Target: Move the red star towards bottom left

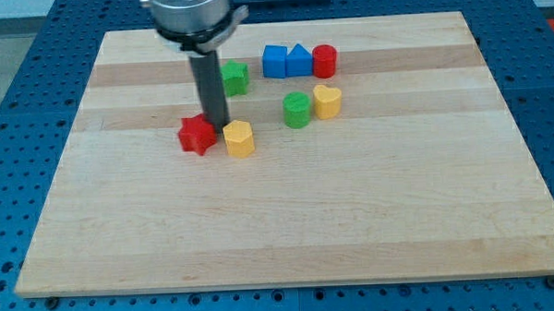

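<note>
The red star (197, 135) lies on the wooden board (288, 220), left of centre in the upper half. My tip (219, 128) rests at the star's upper right edge, in the gap between it and a yellow hexagonal block (239, 138) just to the right. The dark rod rises from there toward the view's top, partly covering a green block (235, 78).
A blue cube (274, 60), a blue triangular block (299, 61) and a red cylinder (324, 61) stand in a row near the top. A green block (297, 110) and a yellow heart-shaped block (327, 101) sit right of centre.
</note>
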You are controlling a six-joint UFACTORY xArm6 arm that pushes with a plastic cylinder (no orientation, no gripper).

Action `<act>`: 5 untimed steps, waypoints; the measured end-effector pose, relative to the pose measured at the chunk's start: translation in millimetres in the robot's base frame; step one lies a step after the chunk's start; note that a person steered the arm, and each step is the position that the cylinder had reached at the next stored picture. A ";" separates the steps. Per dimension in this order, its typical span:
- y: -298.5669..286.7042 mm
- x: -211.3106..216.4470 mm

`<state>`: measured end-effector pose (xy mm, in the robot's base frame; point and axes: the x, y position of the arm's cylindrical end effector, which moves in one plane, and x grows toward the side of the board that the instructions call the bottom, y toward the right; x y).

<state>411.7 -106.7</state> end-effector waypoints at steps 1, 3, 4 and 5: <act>-20.6 7.0; -50.1 68.0; -73.7 74.8; -75.8 62.4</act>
